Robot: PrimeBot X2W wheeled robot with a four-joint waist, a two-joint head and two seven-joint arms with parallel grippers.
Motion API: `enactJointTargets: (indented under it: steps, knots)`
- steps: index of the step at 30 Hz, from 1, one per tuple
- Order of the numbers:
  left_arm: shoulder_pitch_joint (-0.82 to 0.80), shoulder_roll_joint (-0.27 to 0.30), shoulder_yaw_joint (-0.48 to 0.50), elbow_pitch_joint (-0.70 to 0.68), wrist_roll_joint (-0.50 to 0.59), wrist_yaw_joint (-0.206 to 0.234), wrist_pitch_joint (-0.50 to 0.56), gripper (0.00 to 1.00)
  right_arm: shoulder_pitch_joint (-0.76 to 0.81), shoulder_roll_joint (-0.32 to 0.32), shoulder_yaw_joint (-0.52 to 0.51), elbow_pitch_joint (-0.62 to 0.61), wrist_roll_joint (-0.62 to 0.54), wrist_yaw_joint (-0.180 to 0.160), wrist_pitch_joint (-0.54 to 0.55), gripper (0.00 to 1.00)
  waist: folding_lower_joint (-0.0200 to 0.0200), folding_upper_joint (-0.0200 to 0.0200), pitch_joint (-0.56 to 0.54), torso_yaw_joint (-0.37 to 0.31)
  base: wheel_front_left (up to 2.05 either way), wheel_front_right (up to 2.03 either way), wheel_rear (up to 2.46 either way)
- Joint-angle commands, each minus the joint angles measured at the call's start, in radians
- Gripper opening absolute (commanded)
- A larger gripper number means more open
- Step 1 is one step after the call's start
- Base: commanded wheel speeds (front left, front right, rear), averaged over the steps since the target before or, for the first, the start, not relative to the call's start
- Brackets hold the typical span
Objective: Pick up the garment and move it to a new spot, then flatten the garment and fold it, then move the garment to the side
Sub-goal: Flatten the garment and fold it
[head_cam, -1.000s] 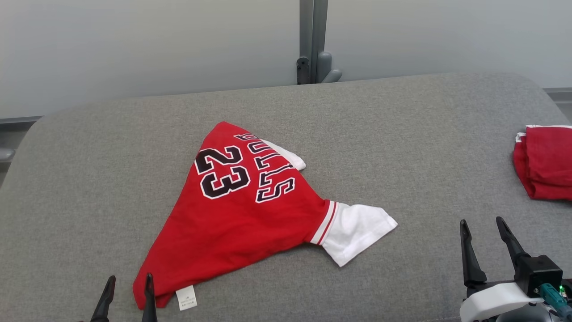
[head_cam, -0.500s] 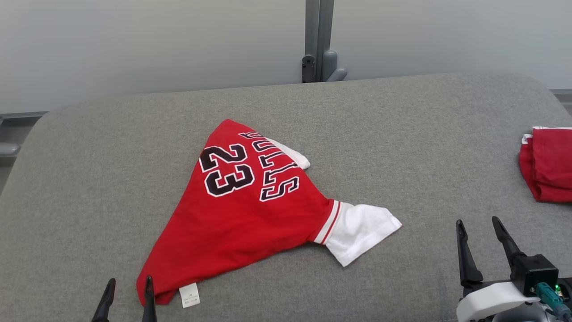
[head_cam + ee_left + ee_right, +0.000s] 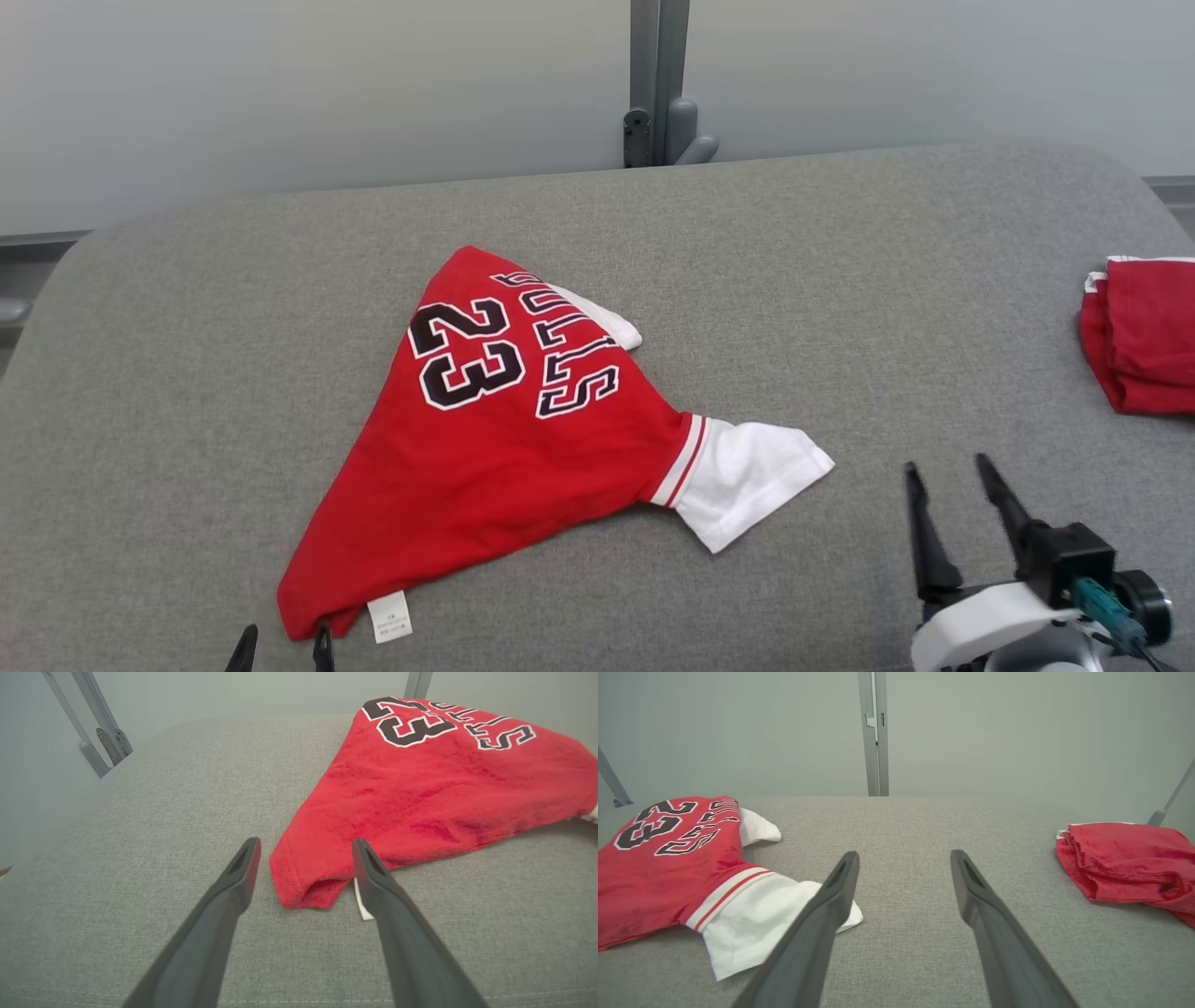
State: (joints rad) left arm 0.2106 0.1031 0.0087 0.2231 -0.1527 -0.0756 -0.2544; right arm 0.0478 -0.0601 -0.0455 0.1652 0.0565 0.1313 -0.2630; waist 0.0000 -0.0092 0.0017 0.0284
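A pale grey wall [image 3: 280, 93] with an upright metal post [image 3: 658, 75] stands behind a wide counter [image 3: 887, 261] covered in grey woven fabric. On the middle of it lies the garment [image 3: 495, 448], a red jersey with "23" and dark lettering. It is bunched into a rough triangle, one white sleeve [image 3: 747, 481] sticking out toward the robot's right and a second white bit peeping out at the far edge. A second red cloth [image 3: 1144, 336], loosely folded, sits well apart at the right edge of the counter.

The right gripper [image 3: 945, 464] hangs over bare counter near the white sleeve, fingers spread wide and holding nothing. The left gripper [image 3: 306, 843] is also spread wide and empty. In its wrist view the near red corner of the jersey sits just ahead, between the two fingers but not yet pinched. A small white label [image 3: 389, 618] pokes out beside that corner.

The step in hand looks like the first pick-up. To do it well, the left gripper should go forward and down until the doubled hem lies deep between the fingers, then close on every layer, not on the label alone. The right gripper would best take the sleeve side, so both lift together and the cloth neither drags nor twists. The new spot should lie well apart from the other red cloth.
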Motion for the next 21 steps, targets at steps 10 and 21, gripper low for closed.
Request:
enactJointTargets:
  steps: [10, 21]
  knots:
    - [-0.082, -0.008, -0.008, 0.091, -0.104, -0.018, 0.239, 1.00, -0.209, -0.113, 0.224, 0.105, 0.102, -0.001, 0.344, 1.00, 0.0000, 0.0092, 0.089, -0.012, 0.00, 0.00, 0.00]
    - [-0.140, 0.001, -0.009, 0.119, -0.112, 0.015, 0.290, 1.00, -0.385, -0.131, 0.320, 0.356, 0.087, -0.001, 0.363, 1.00, 0.0000, 0.0092, 0.136, 0.005, 0.00, 0.00, 0.00]
